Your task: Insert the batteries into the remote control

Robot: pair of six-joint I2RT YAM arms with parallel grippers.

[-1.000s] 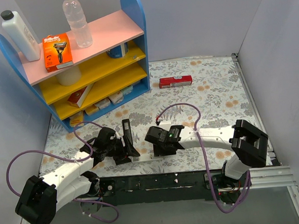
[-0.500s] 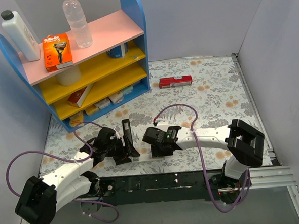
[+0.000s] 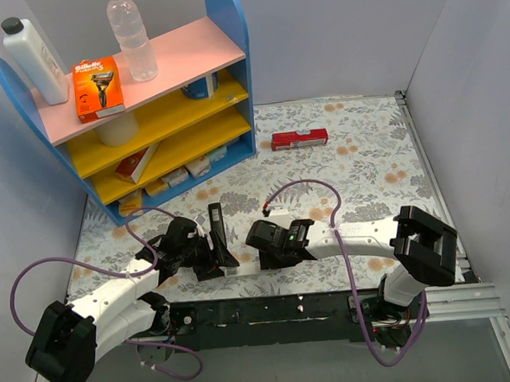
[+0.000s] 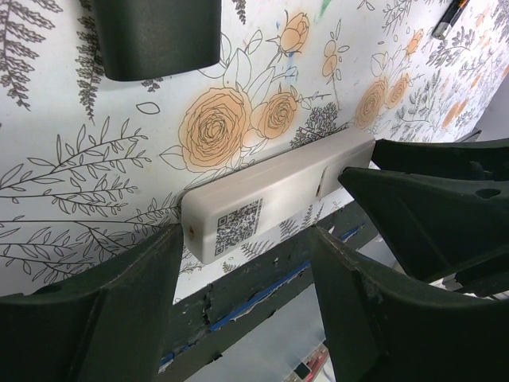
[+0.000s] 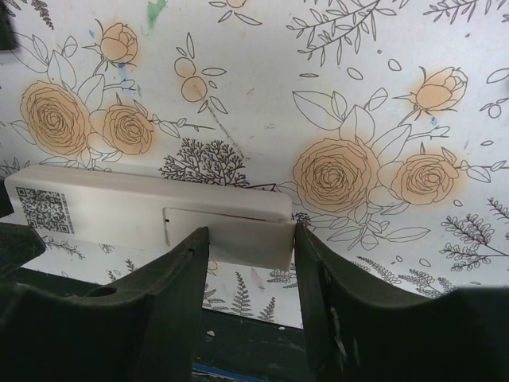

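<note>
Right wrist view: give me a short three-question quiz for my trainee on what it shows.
1. True or false: the white remote lies with its QR code facing up.
2. The jaws of the right gripper are: A apart, B shut tight, C out of view.
3. Fill in: the cloth under the remote is printed with ____.
Key: 1 true; 2 A; 3 flowers.

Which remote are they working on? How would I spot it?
Find the near edge of the floral table, between the left gripper and right gripper. The white remote lies there back up, showing a QR sticker, unlike the black remote farther in.
</note>
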